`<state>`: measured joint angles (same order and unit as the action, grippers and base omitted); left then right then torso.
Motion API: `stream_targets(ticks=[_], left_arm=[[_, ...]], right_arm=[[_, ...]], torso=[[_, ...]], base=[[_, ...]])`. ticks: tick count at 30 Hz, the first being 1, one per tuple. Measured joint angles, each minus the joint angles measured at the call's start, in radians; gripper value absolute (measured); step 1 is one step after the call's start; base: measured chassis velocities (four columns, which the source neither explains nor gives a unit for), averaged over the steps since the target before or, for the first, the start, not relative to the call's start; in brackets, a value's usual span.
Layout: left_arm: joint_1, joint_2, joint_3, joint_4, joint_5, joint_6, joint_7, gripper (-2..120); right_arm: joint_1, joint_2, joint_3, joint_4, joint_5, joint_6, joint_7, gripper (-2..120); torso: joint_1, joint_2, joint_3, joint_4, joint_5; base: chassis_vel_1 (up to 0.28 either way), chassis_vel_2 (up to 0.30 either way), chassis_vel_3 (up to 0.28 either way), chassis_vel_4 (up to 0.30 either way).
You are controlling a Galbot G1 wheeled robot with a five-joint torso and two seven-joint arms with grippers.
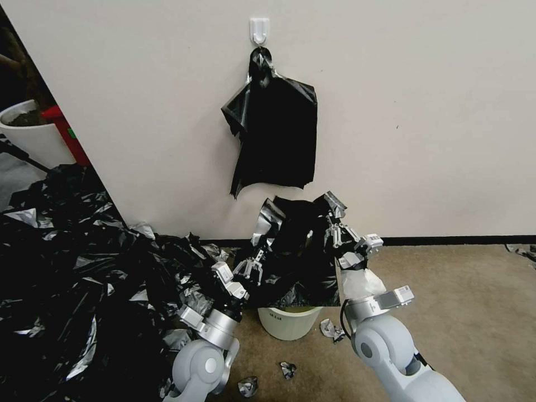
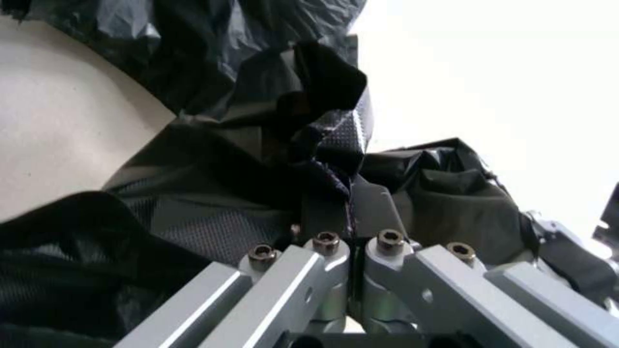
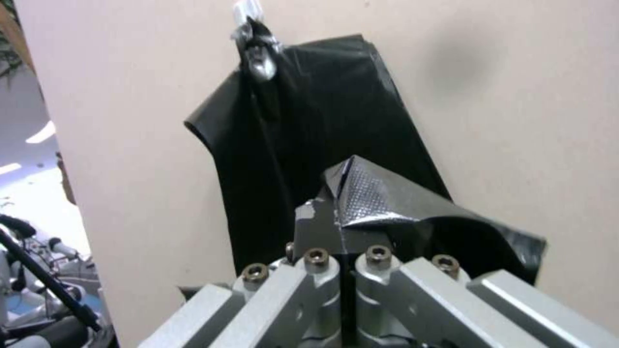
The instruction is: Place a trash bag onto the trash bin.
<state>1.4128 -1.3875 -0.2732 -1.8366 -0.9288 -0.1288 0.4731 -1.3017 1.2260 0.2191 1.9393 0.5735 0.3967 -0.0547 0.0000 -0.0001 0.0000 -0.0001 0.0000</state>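
Both arms hold a single trash bag stretched above the trash bin, which stands on the brown floor close to a cream wall. The left hand is clenched on the bag's lower left edge; in the left wrist view its fingers are pressed together with black film pinched between them. The right hand is raised higher, beside the wall, and grips the bag's upper right corner; the right wrist view shows the hand closed tight on a fold of textured black plastic. The bag hangs between the two hands as a crumpled sheet, its lower hem draped just over the bin's rim, hiding the bin's mouth, so what lies inside cannot be told. A sheaf of black bags hangs on a white hook on the wall above. A large heap of black plastic sheeting covers the floor to the robot's left, and a white pot holding dark soil stands behind it. Small scraps lie on the floor near the bin.
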Motion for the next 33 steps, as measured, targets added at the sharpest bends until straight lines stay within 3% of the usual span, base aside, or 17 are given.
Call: stream_targets(ticks=[11,16,27,33], left_arm=[[-0.071,0.014,-0.022,-0.009,-0.001,-0.001,0.028,0],[-0.128,0.04,-0.027,0.018,0.05,-0.004,0.038,0],[-0.154,0.031,-0.013,0.238,0.142,-0.081,0.082,0],[-0.15,0.042,-0.021,0.236,0.171,-0.089,0.08,0]], right_arm=[[0.048,0.021,0.029,0.031,0.054,0.013,-0.081,0],[0.046,0.027,0.029,0.024,0.058,0.02,-0.101,0],[0.057,0.062,0.0,-0.134,0.03,0.083,-0.121,0],[0.038,0.061,-0.035,-0.179,0.008,0.103,-0.109,0]], torso=[[0.0,0.0,0.0,0.0001,-0.0002],[0.0,0.0,0.0,0.0001,-0.0001],[0.0,0.0,0.0,0.0002,-0.0002],[0.0,0.0,0.0,0.0001,-0.0001]], base=[[0.0,0.0,0.0,0.0],[0.0,0.0,0.0,0.0],[0.0,0.0,0.0,0.0],[0.0,0.0,0.0,0.0]])
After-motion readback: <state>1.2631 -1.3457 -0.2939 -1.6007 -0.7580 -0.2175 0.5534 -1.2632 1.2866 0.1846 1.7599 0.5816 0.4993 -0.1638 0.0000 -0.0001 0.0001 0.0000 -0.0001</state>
